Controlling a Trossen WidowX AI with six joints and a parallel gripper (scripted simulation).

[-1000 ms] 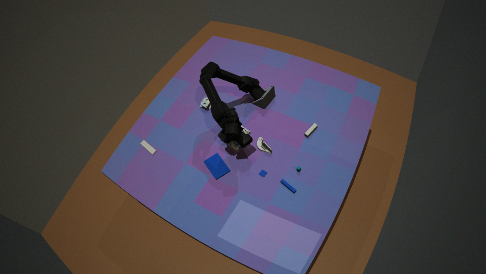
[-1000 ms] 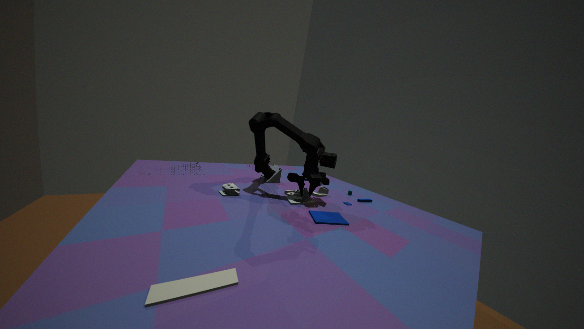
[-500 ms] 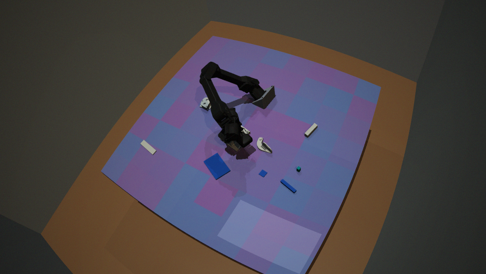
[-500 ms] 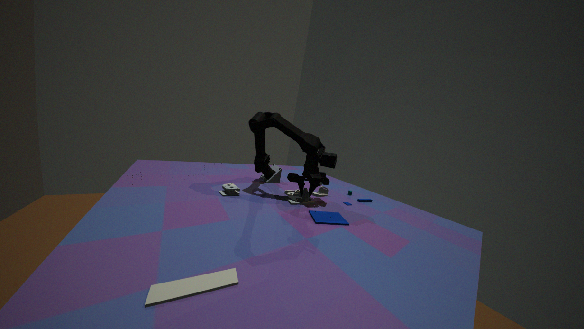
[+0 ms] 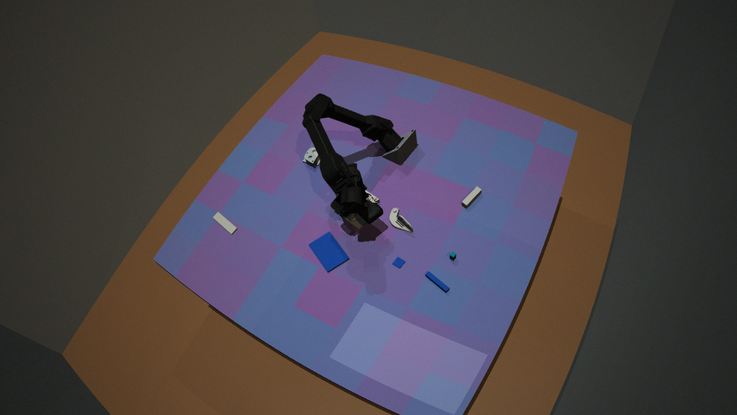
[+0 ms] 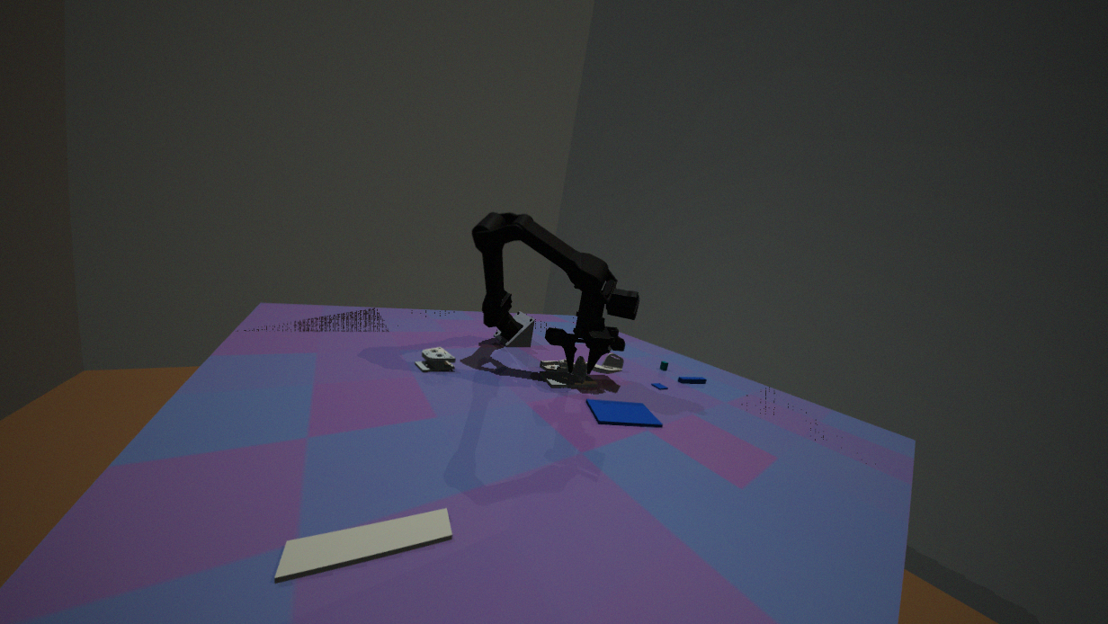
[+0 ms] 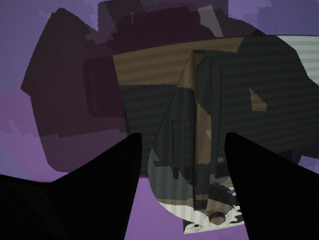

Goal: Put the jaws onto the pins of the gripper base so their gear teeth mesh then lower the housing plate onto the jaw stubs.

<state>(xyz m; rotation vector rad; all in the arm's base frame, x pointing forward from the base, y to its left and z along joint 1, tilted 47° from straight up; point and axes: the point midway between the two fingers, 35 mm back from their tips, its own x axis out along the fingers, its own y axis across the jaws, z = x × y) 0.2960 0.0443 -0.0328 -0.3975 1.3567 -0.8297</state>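
Note:
My gripper (image 6: pixel 580 371) (image 7: pixel 184 141) is open, low over the gripper base, with a finger on each side of one jaw (image 7: pixel 203 139). Gaps show between this jaw's upright ridge and both fingertips. The jaw's round end with gear teeth lies around a pin at the bottom of the wrist view. The gripper base (image 5: pixel 372 198) (image 7: pixel 191 227) is mostly hidden by arm and jaw. The other jaw (image 5: pixel 399 220) (image 6: pixel 612 361) lies apart from my fingers. The white part with holes, apparently the housing plate (image 5: pixel 310 156) (image 6: pixel 437 357), lies partly behind the arm in the top view. Tooth meshing is not visible.
A blue plate (image 5: pixel 329 251) (image 6: pixel 623 413) lies close to the gripper. A small blue tile (image 5: pixel 398 262), a blue bar (image 5: pixel 437 281) and a teal block (image 5: pixel 452 255) lie beyond the free jaw. Cream bars (image 5: pixel 224 223) (image 5: pixel 471 197) lie on opposite sides of the table.

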